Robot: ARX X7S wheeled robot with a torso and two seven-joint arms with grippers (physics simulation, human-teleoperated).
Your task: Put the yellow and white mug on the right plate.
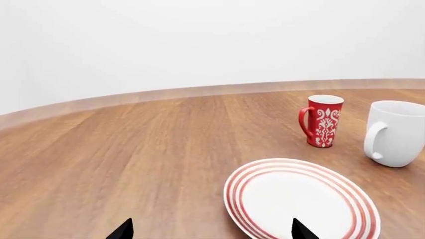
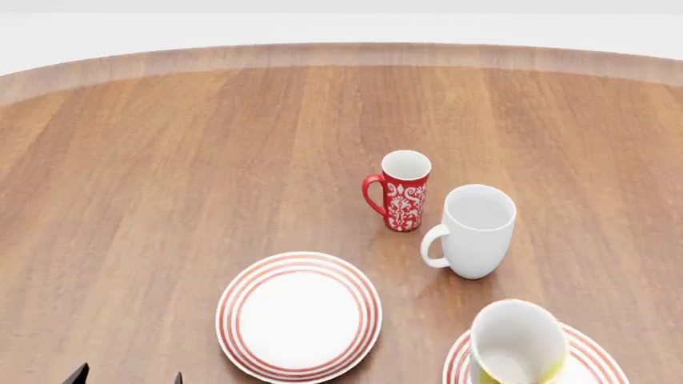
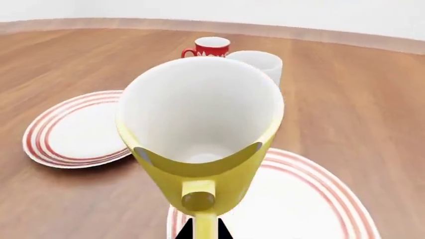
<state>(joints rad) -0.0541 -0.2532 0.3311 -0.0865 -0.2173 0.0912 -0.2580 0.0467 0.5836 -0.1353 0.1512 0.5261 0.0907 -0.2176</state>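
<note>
**Yellow mug over right plate, near edge of table**

I see the yellow and white mug (image 2: 519,346) at the near edge of the wooden table (image 2: 160,160), toward its right corner, over the right plate (image 2: 600,364). It looks tilted in the head view. I cannot tell whether its base touches the plate.

In the right wrist view the mug (image 3: 202,139) fills the frame, handle toward the camera. Only dark tips of the right gripper (image 3: 202,230) show beside the handle at the bottom border. That claw is pinching the handle.

The left gripper (image 1: 212,230) shows two dark tips set well apart, so it is spread, with nothing between them. It sits at the near edge, left of the left plate (image 2: 299,316).

Surroundings: the white mug (image 2: 473,232) stands upright just beyond the right plate, toward the table centre. The red patterned mug (image 2: 401,190) stands upright just beside it, farther back and left; both handles point left. The left plate lies apart from the right plate.

Open room: the far left and the far stretch up to the curved far edge are bare wood.
</note>
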